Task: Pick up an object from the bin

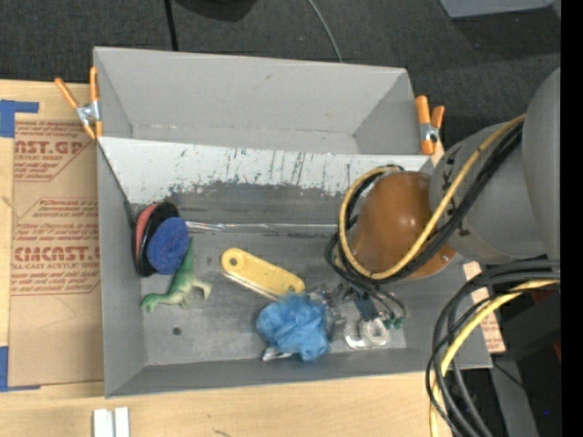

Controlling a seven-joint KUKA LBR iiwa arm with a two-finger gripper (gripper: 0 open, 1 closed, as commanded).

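- Grey metal bin (246, 98): its loose things are spread along the floor's near half.
- Arm (510, 189): it comes in from the right, its orange cover (396, 221) looped with cables, wrist low over the near right corner. Whether the jaws are apart or together we cannot tell (hardware hides them).
- Crumpled blue cloth (293, 328): it lies just left of the jaws and is, we judge, the likeliest pick.
- Yellow flat tag (262, 274): mid-floor, touching the cloth's upper edge.
- Blue round pad (168, 244): at the far left wall.
- Green toy dinosaur (179, 287): just below the pad.
- Small white piece (369, 337): right under the wrist.
- Step, as we judge it: settling for the grasp. Next comes closing squarely on one thing, then lifting straight up.
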